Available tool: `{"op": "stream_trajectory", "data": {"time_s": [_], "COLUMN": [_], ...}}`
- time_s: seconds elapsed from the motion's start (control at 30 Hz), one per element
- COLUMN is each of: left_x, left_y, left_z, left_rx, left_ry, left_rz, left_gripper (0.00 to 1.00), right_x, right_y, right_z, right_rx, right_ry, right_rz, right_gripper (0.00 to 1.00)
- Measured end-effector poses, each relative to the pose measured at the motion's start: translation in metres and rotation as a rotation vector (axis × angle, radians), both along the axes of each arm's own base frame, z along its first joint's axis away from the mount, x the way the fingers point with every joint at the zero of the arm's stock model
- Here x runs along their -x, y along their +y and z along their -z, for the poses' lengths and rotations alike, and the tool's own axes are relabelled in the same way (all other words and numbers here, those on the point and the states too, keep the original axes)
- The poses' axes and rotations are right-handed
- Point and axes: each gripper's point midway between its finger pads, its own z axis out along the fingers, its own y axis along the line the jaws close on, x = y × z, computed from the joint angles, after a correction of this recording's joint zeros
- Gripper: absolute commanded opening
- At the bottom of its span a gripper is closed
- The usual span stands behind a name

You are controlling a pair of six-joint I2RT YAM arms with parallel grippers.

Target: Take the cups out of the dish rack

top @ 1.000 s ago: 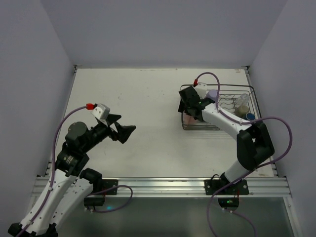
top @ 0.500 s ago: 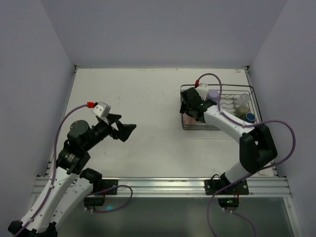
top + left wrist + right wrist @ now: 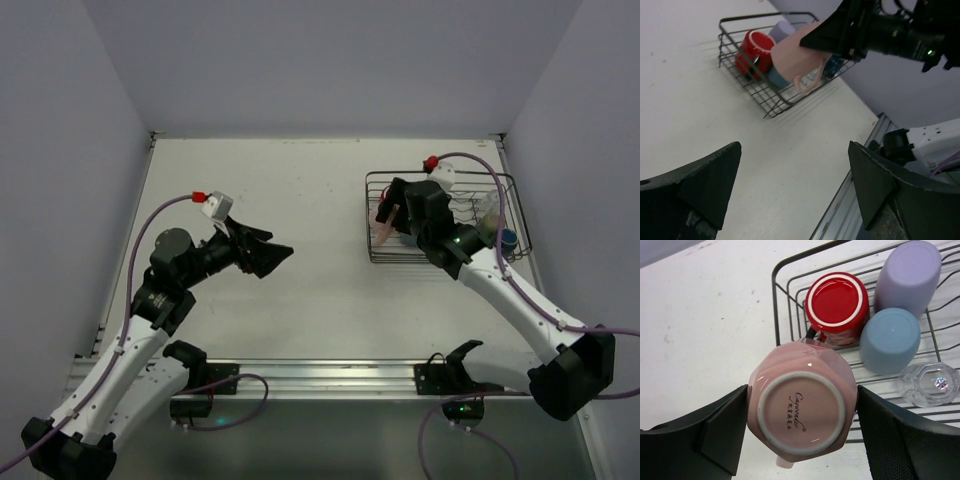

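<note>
My right gripper (image 3: 802, 427) is shut on a pink mug (image 3: 802, 410), gripped by its sides, base toward the camera, handle pointing down. It hangs over the near left corner of the wire dish rack (image 3: 774, 295); in the top view the mug (image 3: 384, 217) is at the rack's left edge (image 3: 368, 200). In the rack are an upturned red mug (image 3: 836, 300), a lavender cup (image 3: 909, 272), a light blue cup (image 3: 890, 337) and a clear glass (image 3: 929, 385). My left gripper (image 3: 268, 255) is open and empty, left of centre.
An olive-grey cup (image 3: 490, 222) and a dark navy cup (image 3: 508, 237) sit at the rack's right end. The left wrist view shows the rack (image 3: 720, 37), the held pink mug (image 3: 795, 55) and the table's front rail (image 3: 860, 175). Walls close the table's left, right and far sides.
My right gripper has risen from the rack's left end with the pink mug in it, and the arm has stretched out. My left gripper has moved a little right and forward, still open.
</note>
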Motion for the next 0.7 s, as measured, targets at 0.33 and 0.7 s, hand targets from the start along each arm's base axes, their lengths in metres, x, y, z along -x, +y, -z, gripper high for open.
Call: {"op": "stream_trajectory", "data": {"time_s": [0.33, 0.7], "left_x": [-0.009, 0.013], "left_y": [-0.04, -0.088], "left_z": [0.007, -0.005], "left_rx": [0.248, 0.339], "left_ry": [0.135, 0.164], "left_rz": [0.157, 0.326], "left_gripper": [0.79, 0.73], "right_x": [0.054, 0.082], "right_y": [0.042, 0.086], "right_z": [-0.035, -0.068], "right_rx": [-0.398, -0.689], "right_ry": [-0.159, -0.211], "right_rz": [-0.261, -0.498], "right_gripper": [0.13, 0.12]}}
